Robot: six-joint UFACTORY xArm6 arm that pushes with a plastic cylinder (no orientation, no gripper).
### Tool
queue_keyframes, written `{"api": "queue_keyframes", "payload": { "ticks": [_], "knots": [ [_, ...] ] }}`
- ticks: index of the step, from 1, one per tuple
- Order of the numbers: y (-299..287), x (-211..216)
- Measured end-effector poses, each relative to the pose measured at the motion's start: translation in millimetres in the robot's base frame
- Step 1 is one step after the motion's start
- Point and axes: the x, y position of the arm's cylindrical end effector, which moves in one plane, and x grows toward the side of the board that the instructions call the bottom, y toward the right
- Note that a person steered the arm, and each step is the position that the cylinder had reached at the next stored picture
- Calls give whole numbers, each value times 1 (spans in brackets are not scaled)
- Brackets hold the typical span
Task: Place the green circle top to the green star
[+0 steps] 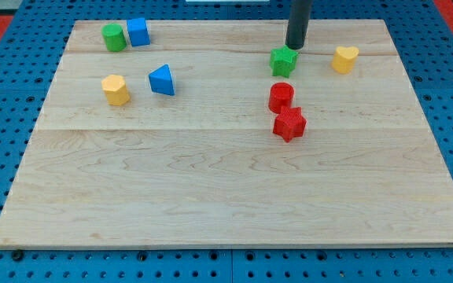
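The green circle (114,37) stands near the board's top left corner, touching the blue square (138,32) on its right. The green star (284,60) lies in the upper right part of the board. My tip (295,47) is just above the green star, at its upper right edge, very close to or touching it. The tip is far to the right of the green circle.
A yellow heart (345,59) lies right of the green star. A red circle (281,97) and a red star (289,123) lie below it. A blue triangle (162,80) and a yellow hexagon (116,90) lie below the green circle. The wooden board (226,204) sits on a blue pegboard.
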Motion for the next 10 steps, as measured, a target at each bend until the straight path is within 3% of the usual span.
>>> {"api": "queue_keyframes", "payload": {
  "ticks": [1, 2, 3, 4, 6, 7, 8, 10],
  "knots": [
    [0, 28],
    [-31, 28],
    [-23, 10],
    [-118, -14],
    [-289, 10],
    [-381, 1],
    [-409, -31],
    [-273, -14]
  ]
}}
